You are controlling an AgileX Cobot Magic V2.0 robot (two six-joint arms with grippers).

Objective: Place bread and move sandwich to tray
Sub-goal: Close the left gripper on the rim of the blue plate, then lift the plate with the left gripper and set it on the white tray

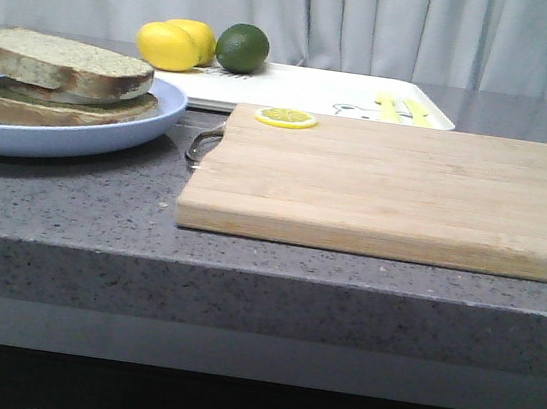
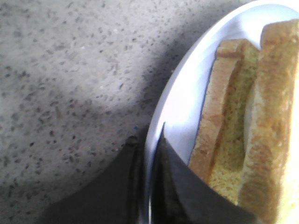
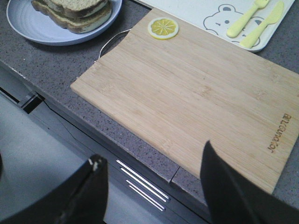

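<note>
A grey speckled counter [image 1: 72, 203] holds a sandwich [image 1: 57, 85] on a pale blue plate [image 1: 159, 114] at the left: two brown-crusted slices stacked, the bread [image 1: 65, 61] on top. The left gripper [image 2: 148, 186] has its dark fingers closed narrowly on the plate's rim, one finger on each side. A wooden cutting board [image 1: 397, 186] lies to the right, a lemon slice [image 1: 286, 117] on its far corner. Behind it sits the white tray [image 1: 299, 89], with two lemons [image 1: 174, 43] and a lime [image 1: 243, 47]. The right gripper [image 3: 152, 184] hangs with fingers spread wide and empty, above the board's near edge.
</note>
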